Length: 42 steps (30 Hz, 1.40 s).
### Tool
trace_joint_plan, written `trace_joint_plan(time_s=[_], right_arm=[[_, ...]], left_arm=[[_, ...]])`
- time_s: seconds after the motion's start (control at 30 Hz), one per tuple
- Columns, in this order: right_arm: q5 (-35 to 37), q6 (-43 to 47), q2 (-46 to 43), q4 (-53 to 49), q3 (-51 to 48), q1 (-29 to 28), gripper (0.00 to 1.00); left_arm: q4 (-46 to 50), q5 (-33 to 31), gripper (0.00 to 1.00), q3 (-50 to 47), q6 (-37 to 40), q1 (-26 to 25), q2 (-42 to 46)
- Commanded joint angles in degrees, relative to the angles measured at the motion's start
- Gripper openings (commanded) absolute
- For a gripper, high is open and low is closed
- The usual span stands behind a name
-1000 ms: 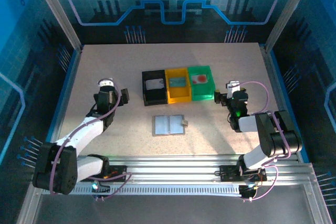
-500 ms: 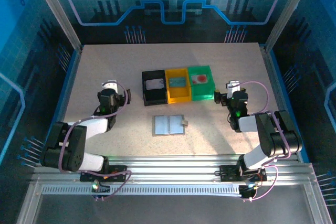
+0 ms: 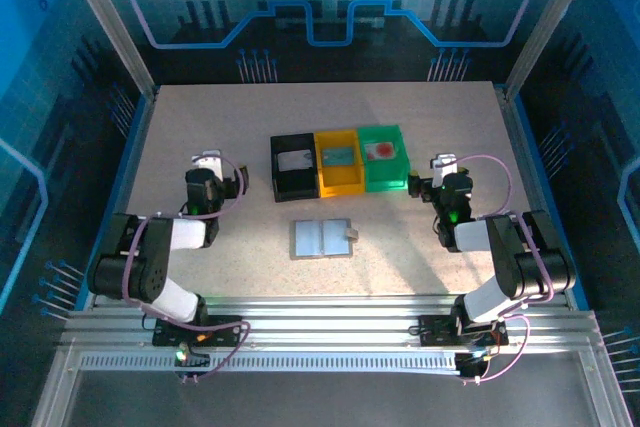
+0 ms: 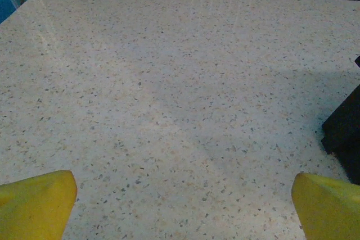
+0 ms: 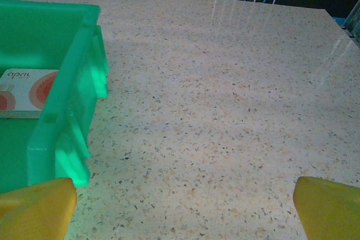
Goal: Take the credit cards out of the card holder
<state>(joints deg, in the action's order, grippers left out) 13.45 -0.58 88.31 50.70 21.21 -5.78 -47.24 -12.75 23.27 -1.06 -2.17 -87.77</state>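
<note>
The grey card holder (image 3: pixel 322 238) lies open and flat on the table, in front of three bins. A whitish credit card (image 3: pixel 294 160) rests in the black bin, a bluish one (image 3: pixel 338 157) in the yellow bin, and a pale one with a red-orange mark (image 3: pixel 380 151) in the green bin; the right wrist view shows that last card (image 5: pixel 28 92) as well. My left gripper (image 3: pixel 207 165) hovers left of the bins, open and empty (image 4: pixel 183 200). Right of the green bin, my right gripper (image 3: pixel 445 169) is open over bare table (image 5: pixel 183 203).
The black bin (image 3: pixel 291 185), yellow bin (image 3: pixel 340 184) and green bin (image 3: pixel 384 179) stand side by side at mid-table. The black bin's corner (image 4: pixel 346 127) shows at the right of the left wrist view. The green bin's wall (image 5: pixel 67 111) is close to my right gripper's left finger.
My left arm has swung its elbow forward, while its gripper stays about where it was. The right arm and the objects have not moved.
</note>
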Motion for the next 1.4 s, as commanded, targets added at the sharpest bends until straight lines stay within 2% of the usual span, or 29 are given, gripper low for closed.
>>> trace_joint_plan(time_s=[0.0,0.1,0.2,0.33,1.37], right_arm=[[1.2,-0.1,0.1,2.7,0.5,0.2,1.00],[1.2,-0.1,0.0,2.7,0.5,0.2,1.00],[1.1,-0.1,0.0,2.7,0.6,0.3,1.00],[1.0,-0.2,0.0,2.7,0.5,0.3,1.00],[1.0,-0.2,0.0,2.7,0.6,0.3,1.00]], left_arm=[[-5.3,2.4,0.99,-1.4,0.5,0.6,-1.0],[-6.0,2.1,0.99,-1.6,0.5,0.6,-1.1],[-7.7,-2.2,0.99,-2.5,-0.9,0.6,-1.1],[-7.7,-3.8,0.99,-2.3,0.3,-0.7,-1.4],[-7.7,-3.7,0.99,-2.3,0.4,-0.7,-1.4]])
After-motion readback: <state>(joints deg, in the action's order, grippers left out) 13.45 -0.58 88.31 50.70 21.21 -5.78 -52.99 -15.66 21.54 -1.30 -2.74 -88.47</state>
